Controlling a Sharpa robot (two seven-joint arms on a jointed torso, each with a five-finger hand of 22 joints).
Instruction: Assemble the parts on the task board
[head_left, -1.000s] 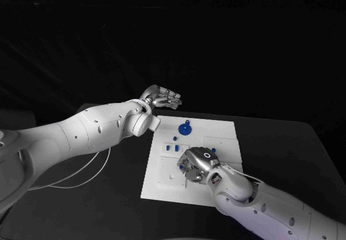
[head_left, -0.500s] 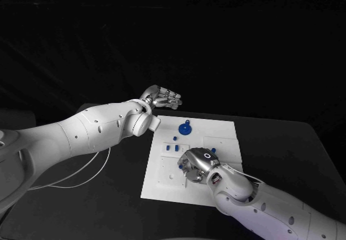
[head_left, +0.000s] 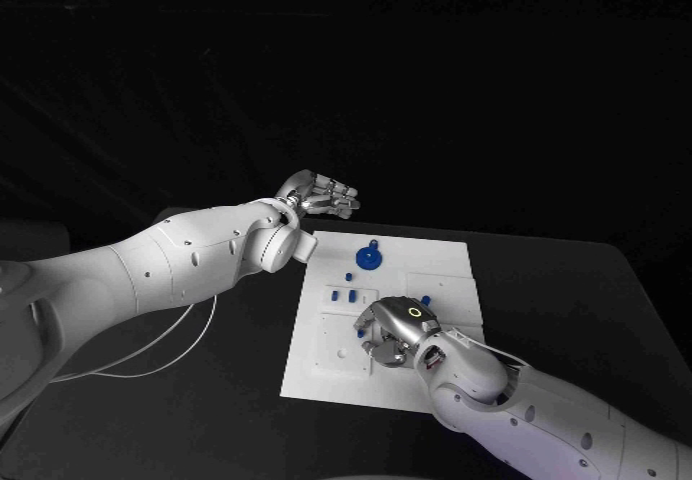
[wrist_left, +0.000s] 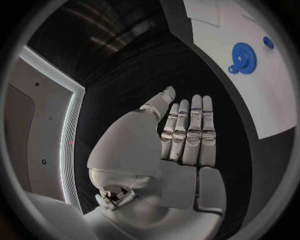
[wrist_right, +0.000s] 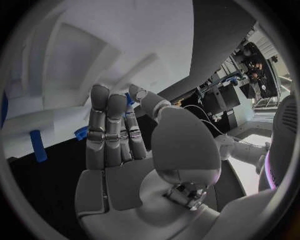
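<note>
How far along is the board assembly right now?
Early. The blue gear sits at the task board's far end. In hand: the right hand is low over the board's middle, a blue part at its fingertips. Left: small blue pieces on the board; the left hand is flat, holding nothing.

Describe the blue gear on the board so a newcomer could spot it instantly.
Find the white task board in the middle of the black table. Near its far edge, beside the left arm, lies the blue gear: a round toothed disc, far larger than the small blue parts nearer the right hand.
</note>
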